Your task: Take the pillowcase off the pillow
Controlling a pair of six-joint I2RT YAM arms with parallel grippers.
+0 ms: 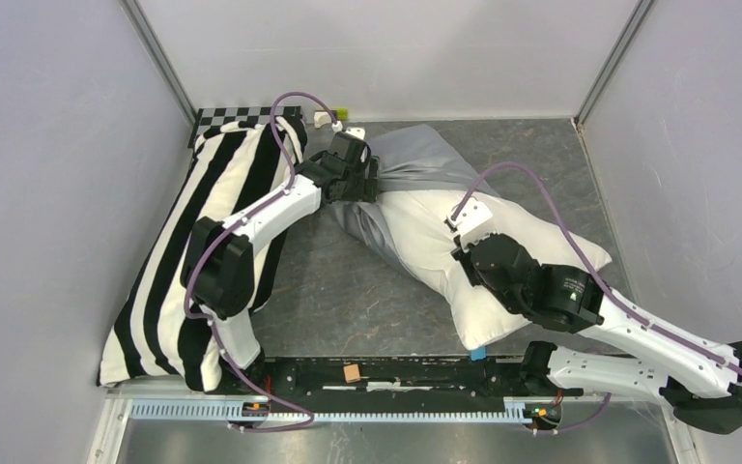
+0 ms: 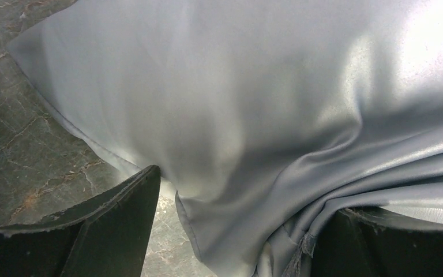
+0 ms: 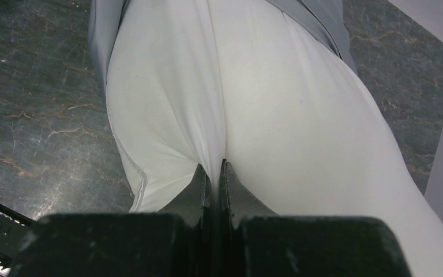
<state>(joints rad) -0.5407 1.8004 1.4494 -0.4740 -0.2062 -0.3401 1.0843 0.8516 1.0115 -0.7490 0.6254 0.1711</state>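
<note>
Between the jaws of the right pincer, which are clenched tight, sits a thin fold of the pillow. That pinch looks meant to anchor the pillow while the cover is drawn off the opposite way. Ahead of this pincer the pillow runs into the pillowcase, which covers only its far end, so much of the white already lies bare. The left pincer is released, its jaws wide and straddling the bunched pillowcase. One finger touches the gathered folds, while the other stands apart from them with bare table showing in the gap. Nothing is grasped there yet. I judge it is placed to close on the bunch and pull away from the right pincer. Behind the left pincer, under its arm, lies a striped pillow, near enough that a cover dragged that way could catch on it. Beyond the left pincer the back wall is close, leaving little room to pull straight ahead.
</note>
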